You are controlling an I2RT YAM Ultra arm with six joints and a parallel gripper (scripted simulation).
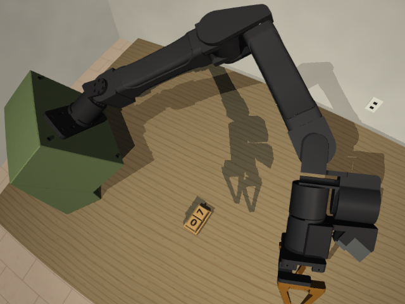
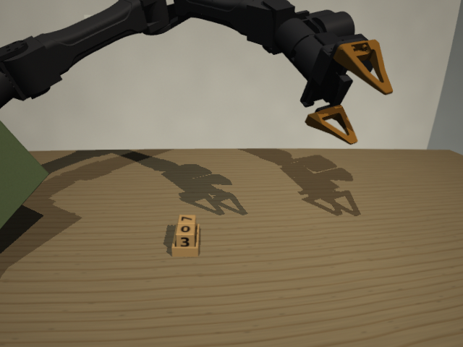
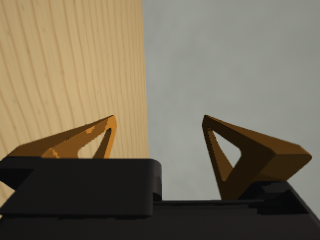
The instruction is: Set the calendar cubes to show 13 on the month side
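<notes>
Tool (image 2: 368,112) wide open, empty, high above table (image 2: 299,280); calendar tray (image 1: 193,228) with cubes (image 1: 197,216) lies well off toward the arm's base.

Counted on the tabletop (image 2: 299,283): one tray (image 2: 184,252), two cubes inside it, side by side — near cube (image 2: 184,238), far cube (image 2: 186,219). Three digits readable from the exterior view: a 3 and a 0 on the near cube, a 7 on the far one. Two digits facing up in the top view: 0 and 7. One arm (image 1: 281,82), one green pedestal (image 1: 26,130), one gripper (image 2: 364,100) with two orange fingers (image 2: 377,71), spread wide, nothing between the jaws. One wall outlet (image 1: 373,104). Two gripper shadows in the exterior view.
</notes>
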